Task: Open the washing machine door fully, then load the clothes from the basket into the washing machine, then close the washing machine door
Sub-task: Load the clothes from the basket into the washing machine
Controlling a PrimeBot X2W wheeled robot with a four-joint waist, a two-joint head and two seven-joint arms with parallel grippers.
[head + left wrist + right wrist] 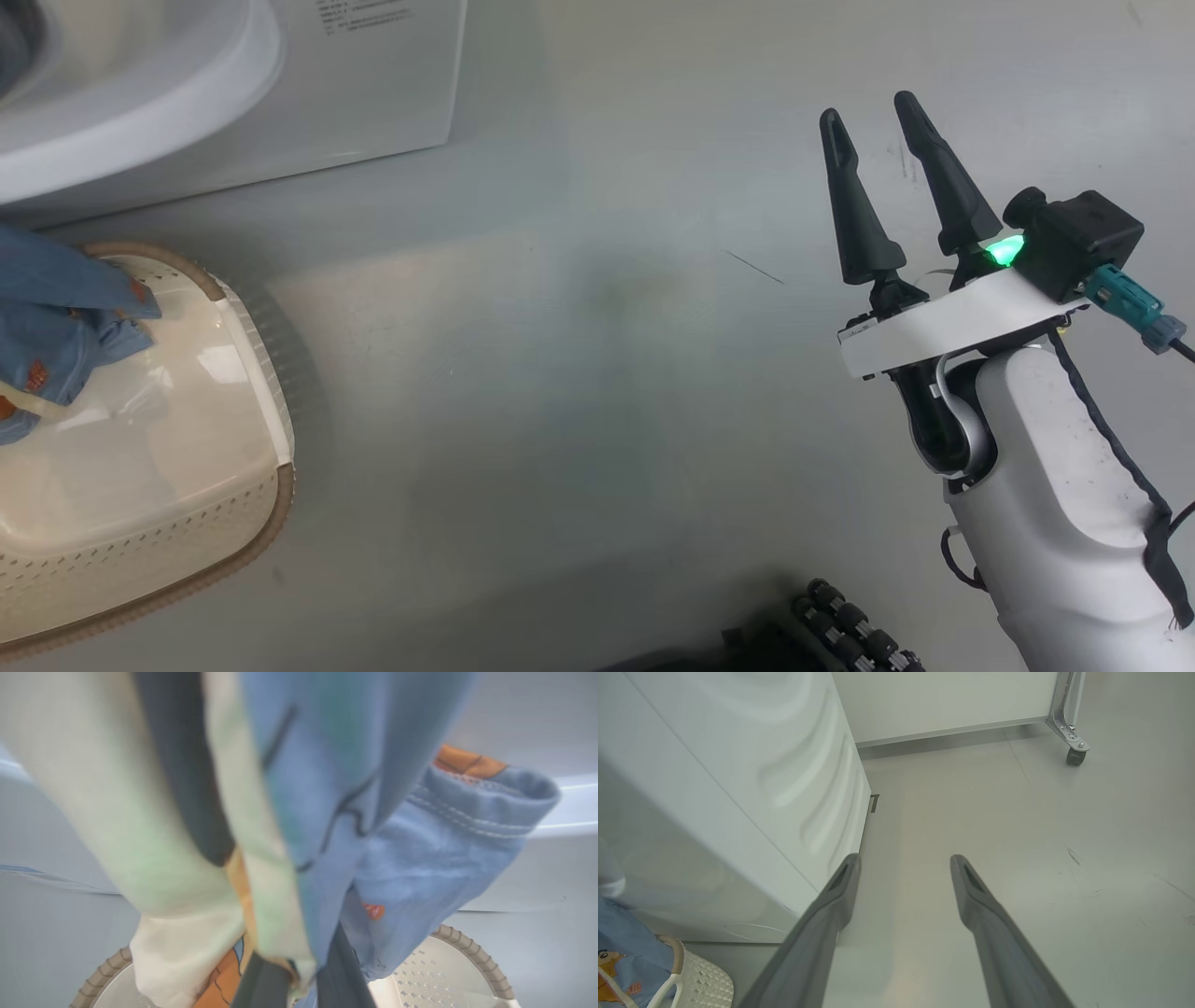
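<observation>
**We Have the Clothes in Our Pinch**

Right up close to us hang the clothes (327, 812), blue with orange bits and a cream piece. Our left tool (302, 966) is pressed together on them, pinching the cloth. They hang over the basket (280, 523), in front of the washing machine (280, 75).

The big white washing machine stands on the floor (607, 373), and the basket sits just beside it. Our right tool (866, 107) is spread wide, holds nothing, and is well apart from the basket.

We think this is the loading step. Next we must carry the clothes up into the machine, with a tight pinch so nothing drops, and high enough that the hanging ends clear the basket rim.

The small grey print (364, 14) on the machine is too tiny to read. A cartoon face (606, 955) and a little orange patch (373, 911) show on the blue cloth, but we can read no words there.
</observation>
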